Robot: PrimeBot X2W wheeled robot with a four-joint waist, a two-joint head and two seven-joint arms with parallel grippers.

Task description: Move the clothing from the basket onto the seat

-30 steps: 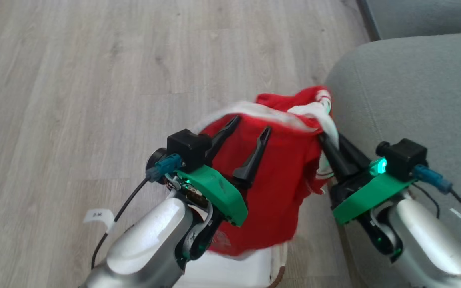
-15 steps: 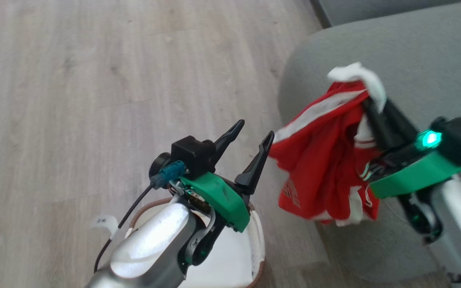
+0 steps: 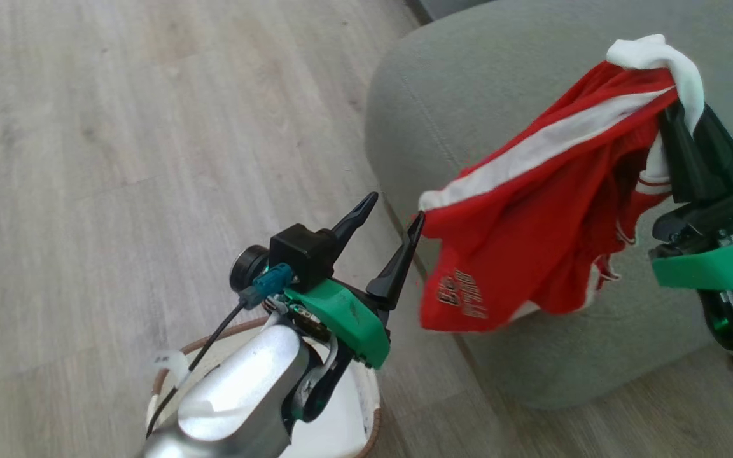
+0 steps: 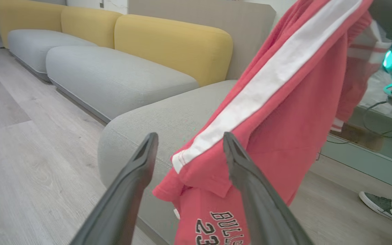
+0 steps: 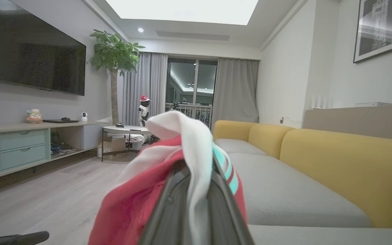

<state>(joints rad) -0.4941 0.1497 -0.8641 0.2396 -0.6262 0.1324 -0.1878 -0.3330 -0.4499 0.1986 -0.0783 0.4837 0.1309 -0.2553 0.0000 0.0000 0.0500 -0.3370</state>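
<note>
The red clothing (image 3: 532,235), with a white side stripe and white waistband, hangs in the air from my right gripper (image 3: 691,117), which is shut on its waistband. In the head view it dangles over the near corner of the grey-green seat (image 3: 468,95). My left gripper (image 3: 394,208) stands open just left of the cloth's lower edge, above the white basket (image 3: 371,407). The left wrist view has the clothing (image 4: 284,102) hanging past the open left gripper (image 4: 189,139), in front of the seat (image 4: 155,115). In the right wrist view my right gripper (image 5: 199,163) pinches the clothing (image 5: 141,197).
Pale wood floor (image 3: 118,159) lies left of the seat. More grey cushions with yellow backrests (image 4: 172,44) run along the wall. A person's shoe (image 4: 376,204) rests on the floor at the right of the left wrist view. A TV unit (image 5: 29,143) and a round table (image 5: 124,131) stand far off.
The head camera has swung right. My right gripper has lifted the clothing out of the basket and carried it up over the seat. The left gripper stays open near the basket.
</note>
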